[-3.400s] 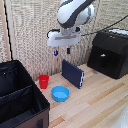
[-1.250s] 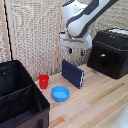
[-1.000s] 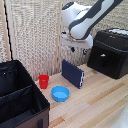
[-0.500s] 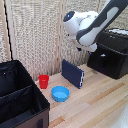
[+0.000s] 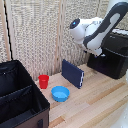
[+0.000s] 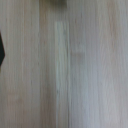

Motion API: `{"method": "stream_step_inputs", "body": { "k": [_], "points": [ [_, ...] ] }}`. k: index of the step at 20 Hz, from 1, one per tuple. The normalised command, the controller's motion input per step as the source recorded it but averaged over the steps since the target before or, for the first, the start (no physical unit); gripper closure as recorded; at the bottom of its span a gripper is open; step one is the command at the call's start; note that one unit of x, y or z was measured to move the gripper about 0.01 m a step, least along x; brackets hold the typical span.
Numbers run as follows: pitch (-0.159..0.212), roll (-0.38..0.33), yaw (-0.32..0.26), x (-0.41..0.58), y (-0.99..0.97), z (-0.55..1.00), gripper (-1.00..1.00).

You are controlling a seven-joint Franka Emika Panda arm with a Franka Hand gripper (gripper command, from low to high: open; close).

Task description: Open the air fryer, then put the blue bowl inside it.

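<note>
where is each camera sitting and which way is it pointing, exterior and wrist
Exterior view: off the arm, above table height, looking across the wooden table toward the slatted wall; it shows the white arm, the air fryer, the blue bowl, the red cup.
Wrist view: on the wrist, facing blurred pale wood; no gripper fingers show.
Shared: probably only the wooden tabletop; no object appears in both.

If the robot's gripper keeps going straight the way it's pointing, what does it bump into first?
Probably the wooden table. The wrist view shows only blurry bare wood ahead, with nothing in between. The gripper itself is hard to make out against the black air fryer in the exterior view, so the exact spot it would touch is uncertain.
</note>
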Motion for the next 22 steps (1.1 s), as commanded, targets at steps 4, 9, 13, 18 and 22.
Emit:
{"method": "stream_step_inputs", "body": {
  "k": [4,9,13,18,22],
  "points": [
    [-0.068,-0.022,0.151,-0.047,-0.65,-0.09,-1.00],
    [-0.035,-0.011,0.139,-0.075,-0.62,-0.15,-1.00],
    [0.000,-0.024,0.111,-0.129,-0.59,-0.18,-1.00],
    [0.020,-0.049,0.110,-0.102,-0.56,-0.16,-1.00],
    [0.032,-0.051,0.126,-0.003,-0.50,-0.16,-1.00]
  ]
}}
